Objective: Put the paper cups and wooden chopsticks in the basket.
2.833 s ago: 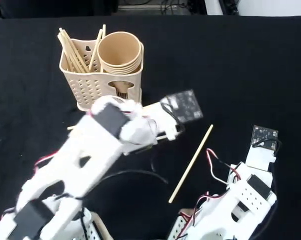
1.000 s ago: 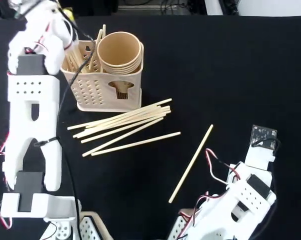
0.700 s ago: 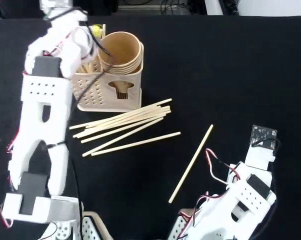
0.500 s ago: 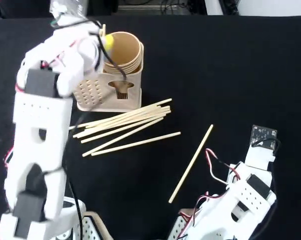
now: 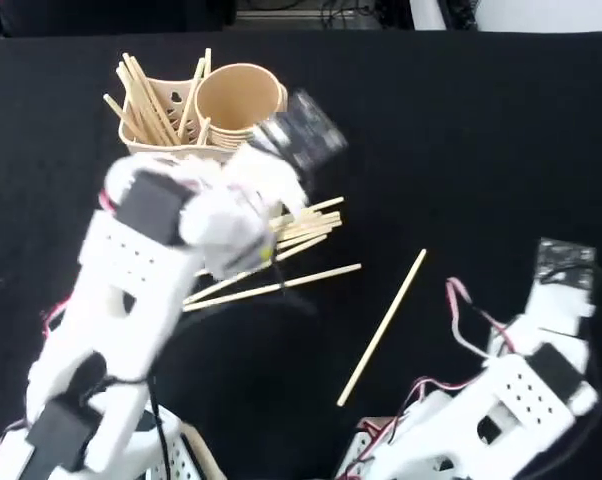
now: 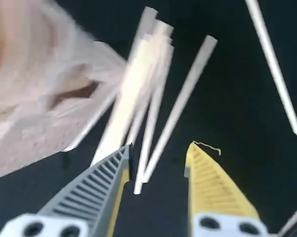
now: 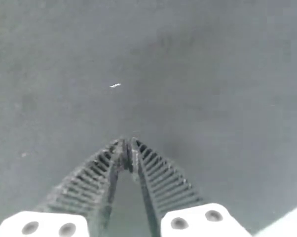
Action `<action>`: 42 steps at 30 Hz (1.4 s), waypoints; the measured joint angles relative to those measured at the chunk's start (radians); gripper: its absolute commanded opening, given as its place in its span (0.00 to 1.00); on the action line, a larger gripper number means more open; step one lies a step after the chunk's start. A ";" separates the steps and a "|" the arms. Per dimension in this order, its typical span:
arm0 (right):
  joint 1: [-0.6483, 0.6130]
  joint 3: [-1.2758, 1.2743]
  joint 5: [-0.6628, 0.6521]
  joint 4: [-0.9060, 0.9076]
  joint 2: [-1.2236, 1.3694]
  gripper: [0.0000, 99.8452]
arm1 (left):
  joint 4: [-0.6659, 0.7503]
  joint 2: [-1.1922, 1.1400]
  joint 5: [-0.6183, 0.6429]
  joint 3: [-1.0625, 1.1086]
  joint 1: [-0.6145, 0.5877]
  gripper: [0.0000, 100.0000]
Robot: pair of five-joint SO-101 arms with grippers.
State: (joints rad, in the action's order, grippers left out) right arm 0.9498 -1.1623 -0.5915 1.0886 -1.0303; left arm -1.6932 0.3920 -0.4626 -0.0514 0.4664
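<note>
Left arm (image 5: 151,260) swung back off basket (image 5: 171,97), jaws parted over loose chopsticks (image 6: 138,94)

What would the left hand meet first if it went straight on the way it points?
Probably the pile of wooden chopsticks lying just ahead of the open left hand; depth is unclear.
</note>
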 measured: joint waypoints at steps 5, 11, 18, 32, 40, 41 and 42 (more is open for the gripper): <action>0.097 0.086 -0.100 0.014 0.000 0.02 | 0.282 0.091 0.008 0.393 0.057 0.19; 0.153 0.094 -0.166 0.014 0.000 0.02 | 0.819 0.064 -0.078 0.916 0.078 0.19; 0.153 0.094 -0.170 0.014 0.000 0.02 | 1.025 -0.144 -0.120 0.887 0.092 0.21; 0.153 0.133 -0.170 0.014 0.000 0.02 | 0.815 -0.704 -0.054 0.295 0.104 0.16; 0.153 0.133 -0.170 0.014 0.000 0.02 | 0.634 -0.729 -0.041 0.213 0.132 0.03; 0.153 0.133 -0.170 0.014 0.000 0.02 | 0.623 -0.729 -0.040 0.213 0.132 0.03; 0.153 0.133 -0.170 0.014 0.000 0.02 | 0.618 -0.729 -0.038 0.213 0.132 0.03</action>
State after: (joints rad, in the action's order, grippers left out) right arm 1.1032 -1.0288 -0.7618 1.1024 -1.0303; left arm -1.0748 -0.3368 -0.5010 0.1619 0.5984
